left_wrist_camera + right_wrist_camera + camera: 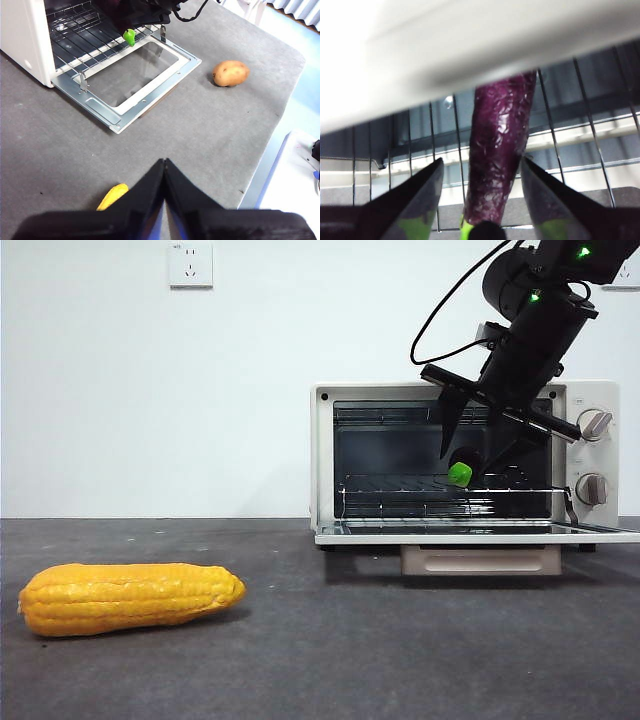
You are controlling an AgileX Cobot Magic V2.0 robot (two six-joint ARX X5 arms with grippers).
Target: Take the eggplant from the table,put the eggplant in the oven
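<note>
1. The right claw is reaching into the mouth of the oven, above the lowered door. Its jaws stand spread on either side of the eggplant, and the right wrist view shows gaps between each jaw and the purple skin, so it looks released or very nearly so.

2. The eggplant lies directly between the jaws, its body running away from the claw over the wire rack and deeper into the oven. Its green stem cap sits nearest the claw, at the rack's front edge.

3. The left claw waits with jaws pressed together, well apart from the oven, above the tabletop. The corn lies near it, and a potato sits further off beside the door.

4. Risks, as I judge them:
- The stem end seems to sit right at the rack's front lip. If the claw drags it while backing out, the eggplant could slide forward onto the door or off to the tabletop.
- A jaw could catch a rack wire or the oven's upper frame on withdrawal, since the claw sits close under that frame.
- If the eggplant rests across few wires, its rounded body may roll once the claw is gone.
- With the stem poking forward, the door might not shut cleanly.
</note>
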